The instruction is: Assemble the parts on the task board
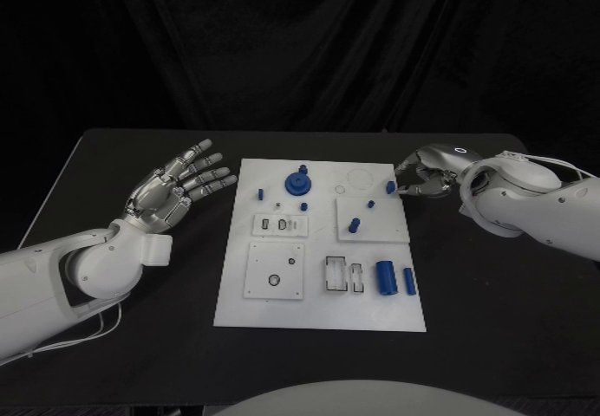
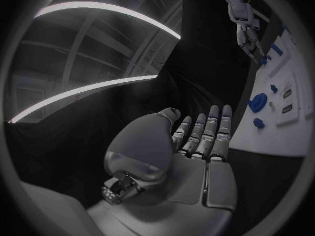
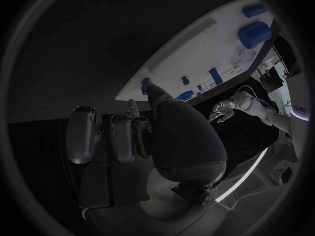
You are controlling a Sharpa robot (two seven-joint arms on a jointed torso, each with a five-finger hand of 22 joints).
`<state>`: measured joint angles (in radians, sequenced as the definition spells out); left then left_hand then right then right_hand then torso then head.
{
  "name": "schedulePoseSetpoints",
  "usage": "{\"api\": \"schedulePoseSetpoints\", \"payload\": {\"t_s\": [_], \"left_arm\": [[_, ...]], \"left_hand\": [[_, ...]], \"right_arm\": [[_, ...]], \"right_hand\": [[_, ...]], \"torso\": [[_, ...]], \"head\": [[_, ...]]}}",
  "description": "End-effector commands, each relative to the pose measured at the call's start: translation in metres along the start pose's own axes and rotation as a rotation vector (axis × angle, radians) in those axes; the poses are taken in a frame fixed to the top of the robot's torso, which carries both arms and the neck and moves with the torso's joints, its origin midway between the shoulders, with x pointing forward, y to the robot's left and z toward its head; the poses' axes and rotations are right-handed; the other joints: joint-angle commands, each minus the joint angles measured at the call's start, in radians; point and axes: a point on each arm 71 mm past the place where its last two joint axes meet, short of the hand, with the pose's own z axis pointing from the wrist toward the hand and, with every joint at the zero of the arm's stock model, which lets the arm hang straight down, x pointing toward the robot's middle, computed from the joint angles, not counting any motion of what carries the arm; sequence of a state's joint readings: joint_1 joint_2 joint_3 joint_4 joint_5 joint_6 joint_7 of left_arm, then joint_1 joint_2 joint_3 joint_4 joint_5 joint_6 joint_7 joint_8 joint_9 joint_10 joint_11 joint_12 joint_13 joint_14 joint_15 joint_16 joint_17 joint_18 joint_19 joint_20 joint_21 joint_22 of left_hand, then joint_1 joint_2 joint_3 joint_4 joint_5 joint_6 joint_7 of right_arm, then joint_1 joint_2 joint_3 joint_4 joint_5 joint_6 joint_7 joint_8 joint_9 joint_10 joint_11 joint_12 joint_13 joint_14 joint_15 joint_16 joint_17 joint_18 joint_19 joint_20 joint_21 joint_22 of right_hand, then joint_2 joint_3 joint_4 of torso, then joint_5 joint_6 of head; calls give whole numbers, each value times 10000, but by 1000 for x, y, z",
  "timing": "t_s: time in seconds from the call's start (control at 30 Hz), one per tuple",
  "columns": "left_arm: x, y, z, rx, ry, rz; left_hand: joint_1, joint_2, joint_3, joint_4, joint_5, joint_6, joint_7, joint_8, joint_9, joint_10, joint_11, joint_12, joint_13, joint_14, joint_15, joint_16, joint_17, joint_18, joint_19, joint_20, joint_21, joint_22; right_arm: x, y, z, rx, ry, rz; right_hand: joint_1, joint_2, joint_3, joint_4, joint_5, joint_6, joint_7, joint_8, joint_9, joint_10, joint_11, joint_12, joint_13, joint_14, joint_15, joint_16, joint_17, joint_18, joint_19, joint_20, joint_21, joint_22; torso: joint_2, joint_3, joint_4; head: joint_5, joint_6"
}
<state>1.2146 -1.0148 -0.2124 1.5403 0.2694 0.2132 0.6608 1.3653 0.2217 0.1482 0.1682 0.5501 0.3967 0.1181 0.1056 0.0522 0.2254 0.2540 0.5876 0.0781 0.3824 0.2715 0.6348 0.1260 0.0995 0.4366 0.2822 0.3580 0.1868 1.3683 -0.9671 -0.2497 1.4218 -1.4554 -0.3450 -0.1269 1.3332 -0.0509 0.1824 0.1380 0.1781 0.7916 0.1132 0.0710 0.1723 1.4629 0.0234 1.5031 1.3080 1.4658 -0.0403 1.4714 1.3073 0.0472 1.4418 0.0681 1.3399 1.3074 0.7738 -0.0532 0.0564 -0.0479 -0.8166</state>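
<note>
Your right hand (image 1: 423,176) sits at the far right edge of the task board (image 1: 319,312), its fingers curled in and its fingertips (image 1: 402,185) near a small blue part (image 1: 390,186) just inside that edge; from the head view it looks pinched between thumb and finger, but the hand is not holding it. The right wrist view shows the same blue part (image 3: 146,82) at the tip of the curled fingers, against the board's rim. The right arm reaches in low from the board's right side, wrist bent toward the board. Your left hand (image 1: 175,189) holds nothing: its fingers are spread wide and straight, palm up, hovering over the black table (image 1: 138,347) just beside the board's left edge and apart from it. The left wrist view shows that open palm (image 2: 190,162) with the board off to its side. On the board, a round blue gear-like part (image 1: 299,183) stands near the far edge, a large blue cylinder (image 1: 387,277) lies toward the near right corner with a slim blue pin (image 1: 409,280) just beside it, and smaller blue pegs (image 1: 353,226) stand around the middle.
</note>
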Motion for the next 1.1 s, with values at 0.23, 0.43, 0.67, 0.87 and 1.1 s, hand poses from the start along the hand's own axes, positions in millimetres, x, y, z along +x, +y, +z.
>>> {"api": "schedulePoseSetpoints", "payload": {"t_s": [0.23, 0.43, 0.67, 0.87, 1.1], "left_arm": [[1, 2, 0, -19, 131, -174], [1, 2, 0, -49, 132, -184], [1, 4, -1, -82, 151, -216], [0, 4, -1, -110, 129, -216], [0, 5, -2, -150, 128, -229]], "left_hand": [[-107, 22, 76, 1, 30, 54, 1, 49, 11, 43, 54, 41, -1, -91, -8, 61, -16, -149, -68, 21, 42, 13], [-107, 22, 76, 1, 30, 54, 1, 49, 11, 43, 54, 41, -1, -91, -8, 61, -16, -149, -68, 21, 42, 13], [-121, 19, 95, -4, 30, 43, 1, 46, 10, 44, 57, 45, -2, -98, -7, 67, -18, -149, -74, 20, 44, 15], [-121, 19, 95, -4, 30, 43, 1, 46, 10, 44, 57, 45, -2, -98, -7, 67, -18, -149, -74, 20, 44, 15], [-121, 19, 95, -4, 30, 43, 1, 46, 10, 44, 57, 45, -2, -98, -7, 67, -18, -149, -74, 20, 44, 15]], "right_arm": [[6, 3, 4, -127, 169, -33], [9, 5, 6, -244, 185, -26], [11, 7, 7, -321, 217, -20], [12, 8, 9, -362, 213, -33], [14, 10, 12, -453, 210, -41]], "right_hand": [[108, -31, 8, -33, 111, 158, 76, 96, 7, -49, -8, -30, 1261, 606, -13, -110, 1542, 177, -125, 5, -110, 1347], [111, -42, -7, -17, 102, 283, 86, 159, 34, -37, 3, -22, 1275, 595, -6, -145, 1508, 181, -131, 11, -140, 1339], [83, -59, -38, 13, 14, 320, 93, 176, 43, -42, 10, -25, 1268, 579, -1, -191, 1463, 192, -152, 16, -192, 1317], [108, -47, -40, 20, -3, 448, 89, 242, 81, -50, 12, -29, 1260, 563, 3, -239, 1417, 200, -165, 20, -239, 1301], [110, -47, -43, 23, -5, 477, 83, 258, 92, -43, 9, -25, 1269, 557, 1, -253, 1402, 204, -171, 21, -254, 1295]], "torso": [[-22, -22, -21], [-21, -25, -15], [-14, -19, 0], [-11, -21, -15], [-17, -26, -22]], "head": [[24, -30], [32, -53], [3, -51], [17, -64], [30, -95]]}}
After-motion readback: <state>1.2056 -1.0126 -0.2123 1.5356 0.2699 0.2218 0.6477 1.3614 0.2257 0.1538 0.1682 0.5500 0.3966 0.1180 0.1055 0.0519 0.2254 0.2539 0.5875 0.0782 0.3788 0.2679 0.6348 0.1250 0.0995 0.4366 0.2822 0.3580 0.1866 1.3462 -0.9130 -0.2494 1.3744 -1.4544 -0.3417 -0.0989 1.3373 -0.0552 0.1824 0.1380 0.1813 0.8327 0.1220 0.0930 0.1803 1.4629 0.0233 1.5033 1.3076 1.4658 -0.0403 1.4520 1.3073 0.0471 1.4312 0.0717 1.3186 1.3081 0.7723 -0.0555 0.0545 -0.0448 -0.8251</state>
